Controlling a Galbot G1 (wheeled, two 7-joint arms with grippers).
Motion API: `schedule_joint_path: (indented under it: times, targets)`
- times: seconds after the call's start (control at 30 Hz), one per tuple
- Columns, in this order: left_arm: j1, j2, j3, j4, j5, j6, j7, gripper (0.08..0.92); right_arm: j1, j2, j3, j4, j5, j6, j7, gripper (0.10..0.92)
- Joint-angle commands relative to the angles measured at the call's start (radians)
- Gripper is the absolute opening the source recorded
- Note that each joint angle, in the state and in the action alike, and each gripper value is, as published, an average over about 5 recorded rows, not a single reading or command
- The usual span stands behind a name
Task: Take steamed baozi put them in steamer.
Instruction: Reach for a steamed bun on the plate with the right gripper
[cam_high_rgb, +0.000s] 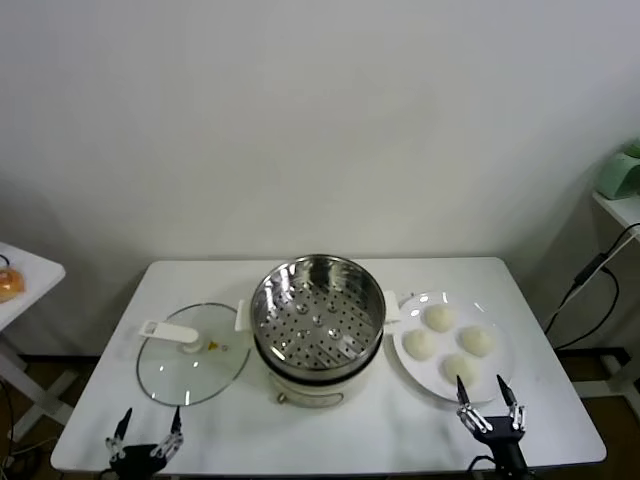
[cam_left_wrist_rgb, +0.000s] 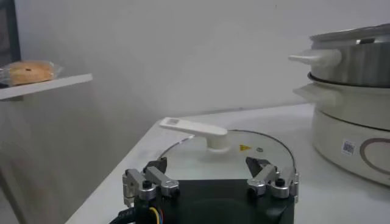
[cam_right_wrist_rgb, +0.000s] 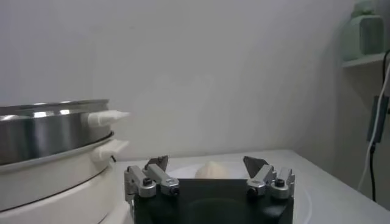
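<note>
Steamer: you have the round shiny stainless-steel pot (cam_high_rgb: 318, 312) on its cream-white cooker base at the middle of the white table (cam_high_rgb: 330, 420), uncovered, its perforated basket floor bare.
Buns: you see four small smooth cream-white steamed baozi (cam_high_rgb: 440, 318) clustered on the round white plate (cam_high_rgb: 407, 362), just beside the steamer on your robot's right.
Lid: the flat round glass lid with the white handle (cam_high_rgb: 192, 352) lies flat on the table just beside the steamer on the robot's left.
Right gripper (cam_high_rgb: 490, 406): it hovers at the near table edge, just in front of the plate, fingers spread apart and holding nothing; one bun (cam_right_wrist_rgb: 211, 170) shows beyond it in the right wrist view.
Left gripper (cam_high_rgb: 146, 434): it sits at the near table edge in front of the lid, fingers spread, gripping nothing.
</note>
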Motion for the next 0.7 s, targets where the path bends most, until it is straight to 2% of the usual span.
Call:
schedule_joint_path:
  times: [0.03,0.17,0.37,0.47,0.57,0.7]
  targets:
    - [0.006,0.001,0.001,-0.006,0.004,-0.003,-0.005,0.823,0.114,-0.036,0.031,0.064,-0.040,-0.262,0.054,0.823]
    - [0.008,0.005,0.002,-0.011,0.005,-0.007,-0.005,0.823,0.266,-0.088,0.038,0.044,-0.056,-0.410,0.057,0.823]
    - [0.004,0.014,0.002,-0.023,0.005,-0.007,-0.004,0.823,0.478,-0.258,-0.025,0.018,-0.074,-0.667,0.011,0.823]
    - [0.003,0.018,0.002,-0.028,0.005,-0.008,-0.003,0.823,0.560,-0.371,-0.079,0.004,-0.097,-0.820,-0.086,0.823]
    - [0.002,0.023,0.003,-0.029,0.007,-0.012,-0.002,0.823,0.634,-0.505,-0.145,-0.017,-0.126,-0.949,-0.243,0.823]
    - [0.000,0.026,0.008,-0.029,0.010,-0.016,-0.002,0.823,0.724,-0.673,-0.247,-0.068,-0.205,-0.956,-0.456,0.823]
